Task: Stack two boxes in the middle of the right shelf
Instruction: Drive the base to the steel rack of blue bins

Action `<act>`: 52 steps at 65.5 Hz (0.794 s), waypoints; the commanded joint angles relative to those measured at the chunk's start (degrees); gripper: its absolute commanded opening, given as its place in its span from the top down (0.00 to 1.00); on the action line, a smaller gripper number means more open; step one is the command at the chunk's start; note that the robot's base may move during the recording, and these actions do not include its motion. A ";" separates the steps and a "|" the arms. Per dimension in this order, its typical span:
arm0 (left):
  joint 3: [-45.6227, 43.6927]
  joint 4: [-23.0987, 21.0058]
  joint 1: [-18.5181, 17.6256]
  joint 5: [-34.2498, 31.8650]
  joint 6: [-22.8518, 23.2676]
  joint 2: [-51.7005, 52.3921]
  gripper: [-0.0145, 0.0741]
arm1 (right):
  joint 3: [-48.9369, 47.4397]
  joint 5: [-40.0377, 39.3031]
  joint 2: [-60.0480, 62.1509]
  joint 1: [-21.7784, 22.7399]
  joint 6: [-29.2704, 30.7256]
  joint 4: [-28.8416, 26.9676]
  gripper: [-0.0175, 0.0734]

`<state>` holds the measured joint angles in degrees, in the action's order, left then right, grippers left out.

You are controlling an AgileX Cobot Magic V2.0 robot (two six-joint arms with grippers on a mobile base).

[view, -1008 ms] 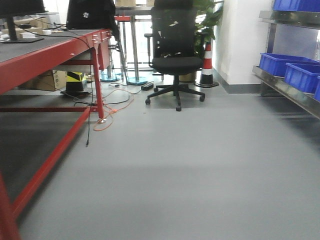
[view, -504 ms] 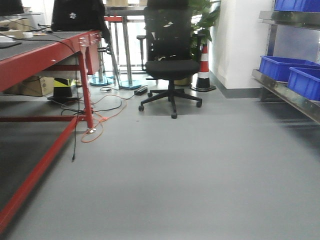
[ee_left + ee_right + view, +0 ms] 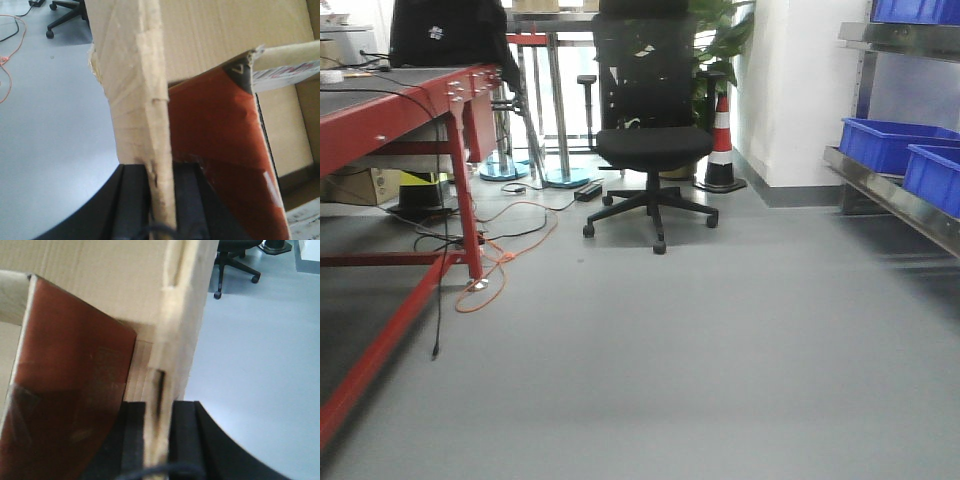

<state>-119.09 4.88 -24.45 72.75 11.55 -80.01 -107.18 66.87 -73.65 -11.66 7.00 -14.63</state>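
Observation:
A brown cardboard box shows only in the wrist views. My left gripper (image 3: 162,172) is shut on the box's left wall (image 3: 140,90), which stands edge-on between the black fingers. A reddish-brown panel (image 3: 215,130) lies inside the box. My right gripper (image 3: 159,410) is shut on the opposite wall (image 3: 180,315), with the same reddish-brown panel (image 3: 70,365) to its left. Grey floor lies below the box. A second box is out of view. The stainless steel rack (image 3: 890,195) stands at the right of the front view; neither gripper shows there.
Blue plastic bins (image 3: 890,140) sit on the rack's tier, with more on the tier above (image 3: 915,10). A red-framed table (image 3: 410,110) runs along the left, with orange cable (image 3: 490,270) on the floor beside it. A black office chair (image 3: 650,140) and a traffic cone (image 3: 720,140) stand ahead.
The front view has advanced. The red table, chair and cone have slid left and grown larger. The rack stays at the right edge.

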 commanded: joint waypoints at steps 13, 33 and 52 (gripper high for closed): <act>-0.53 1.01 0.28 -2.79 -0.41 0.75 0.96 | -0.75 -3.01 0.65 -0.01 1.24 -0.68 0.99; -0.53 1.01 0.28 -2.79 -0.41 0.75 0.96 | -0.75 -3.01 0.65 -0.01 1.24 -0.68 0.99; -0.53 1.01 0.28 -2.79 -0.41 0.75 0.96 | -0.75 -3.01 0.55 -0.01 1.24 -0.68 0.99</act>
<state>-119.09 5.25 -24.45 72.75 11.55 -80.01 -107.18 66.65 -73.99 -11.66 7.00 -14.85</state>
